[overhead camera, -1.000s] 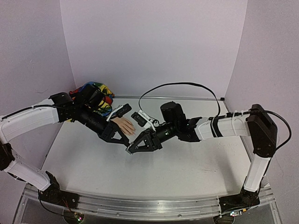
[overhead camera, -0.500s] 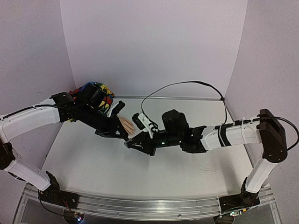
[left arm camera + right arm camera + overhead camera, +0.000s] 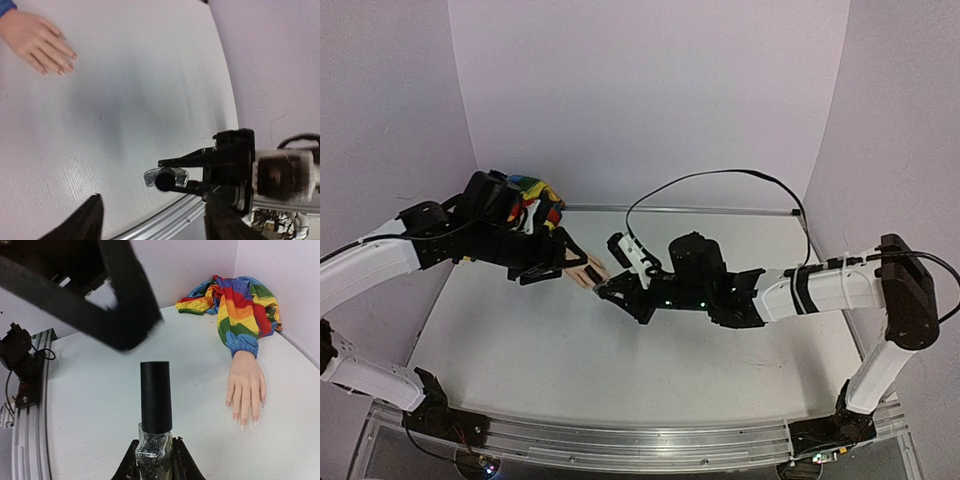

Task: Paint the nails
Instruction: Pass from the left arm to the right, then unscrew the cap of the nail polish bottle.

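Right wrist view: the nails (image 3: 243, 421) are seen as pale, pointed tips on the fake hand (image 3: 245, 382). It lies palm down on the bench (image 3: 90, 390), at the far side near the wall corner, fingers toward the camera. Whether any polish lies on the nails cannot be told. The wrist is covered by a rainbow-striped sleeve (image 3: 240, 305), bunched against the walls.

Well apart from the hand, a small bottle (image 3: 154, 447) is held upright. Its glass body is clamped between the fingers of the right tool (image 3: 155, 462), and a black cap (image 3: 155, 395) is on it. Dark, speckled contents are seen through the glass. The base is cut off by the lower edge, and whether a label is borne cannot be told. A blurred black bar (image 3: 120, 305) crosses the upper left, too far out of focus to be identified.

Top external view: the fake hand is largely hidden under the left tool (image 3: 568, 262), only its fingers being shown. The nails are too small to be made out there.

Left wrist view: the left tool's fingers are spread wide with nothing between them. The hand is cut off at the top left corner, and the right tool is blurred.
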{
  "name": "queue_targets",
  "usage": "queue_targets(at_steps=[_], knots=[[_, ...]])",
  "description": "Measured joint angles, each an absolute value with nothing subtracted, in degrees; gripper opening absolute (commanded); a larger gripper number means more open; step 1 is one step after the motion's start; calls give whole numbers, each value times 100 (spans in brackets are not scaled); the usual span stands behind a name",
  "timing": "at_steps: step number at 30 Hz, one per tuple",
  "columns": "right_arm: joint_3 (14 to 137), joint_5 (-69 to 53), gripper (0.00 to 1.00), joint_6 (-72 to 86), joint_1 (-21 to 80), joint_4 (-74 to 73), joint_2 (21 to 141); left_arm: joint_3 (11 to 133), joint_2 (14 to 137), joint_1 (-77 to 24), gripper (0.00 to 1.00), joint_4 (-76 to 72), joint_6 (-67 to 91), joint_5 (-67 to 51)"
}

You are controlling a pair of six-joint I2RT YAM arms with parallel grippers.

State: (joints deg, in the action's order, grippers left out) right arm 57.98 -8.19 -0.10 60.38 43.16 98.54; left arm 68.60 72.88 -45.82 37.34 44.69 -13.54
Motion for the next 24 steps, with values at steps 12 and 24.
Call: queue_targets(at_steps=[12, 24], knots=[[6128, -3769, 0, 2410, 5391, 4635, 9701, 5118, 5133, -4558, 87, 1789, 3887, -1730], [6490, -4856, 0, 4405, 5408, 6482, 10514, 5085, 5577, -4558, 46, 703, 3763, -2591]])
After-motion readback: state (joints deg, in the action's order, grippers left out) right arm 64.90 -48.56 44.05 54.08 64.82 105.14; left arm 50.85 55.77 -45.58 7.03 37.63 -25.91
